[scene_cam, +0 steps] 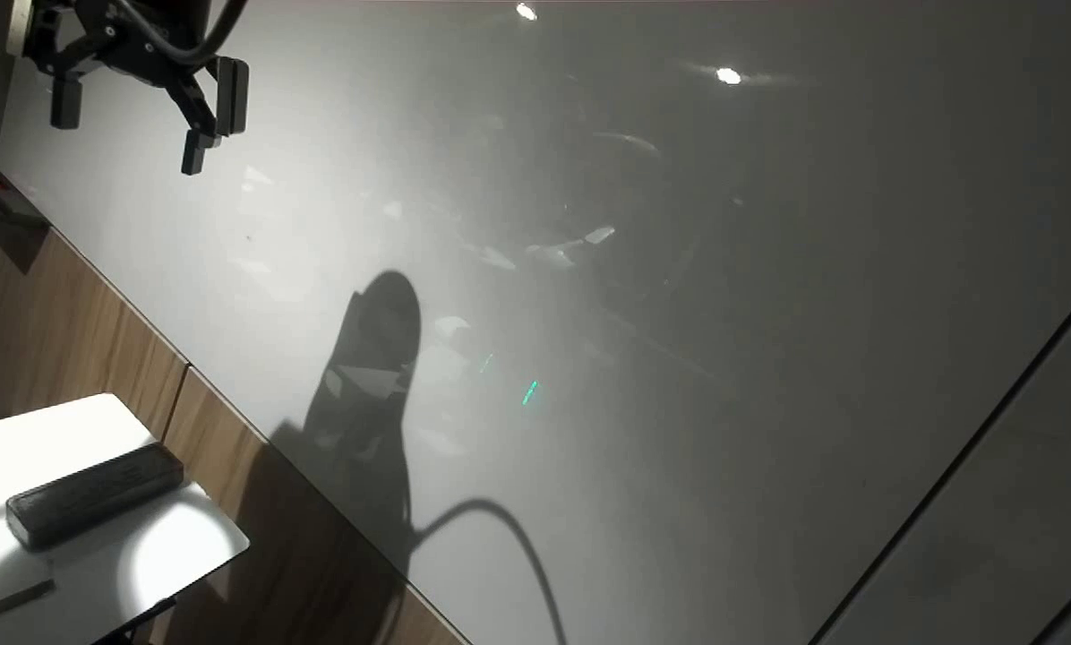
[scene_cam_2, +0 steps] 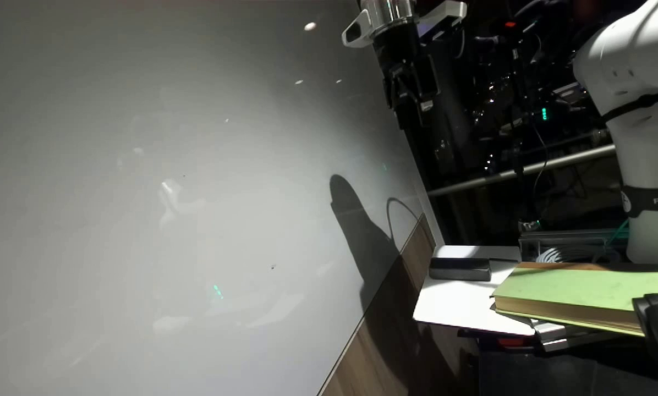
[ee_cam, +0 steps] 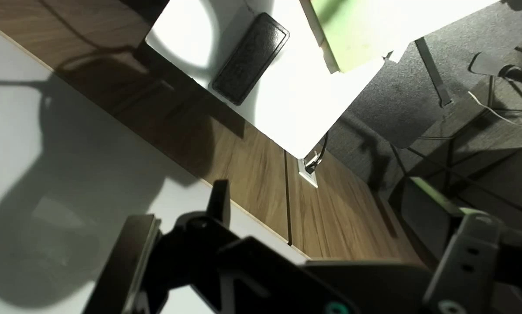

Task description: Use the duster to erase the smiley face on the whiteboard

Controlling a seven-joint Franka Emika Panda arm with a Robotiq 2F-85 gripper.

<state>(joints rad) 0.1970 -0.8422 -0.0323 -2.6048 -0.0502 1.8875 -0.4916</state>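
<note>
The duster, a black elongated block, lies on the small white tabletop. It also shows in an exterior view and in the wrist view. The whiteboard is a large glossy grey-white panel, also in an exterior view and in the wrist view. I cannot make out a drawn face on it, only reflections, faint marks and the arm's shadow. My gripper is open and empty, above and away from the duster; its spread fingers show in the wrist view.
The white tabletop stands beside the wood panel below the whiteboard. A green book lies on it close to the duster. A small dark piece with red is at the whiteboard's lower edge. An outlet sits on the wood.
</note>
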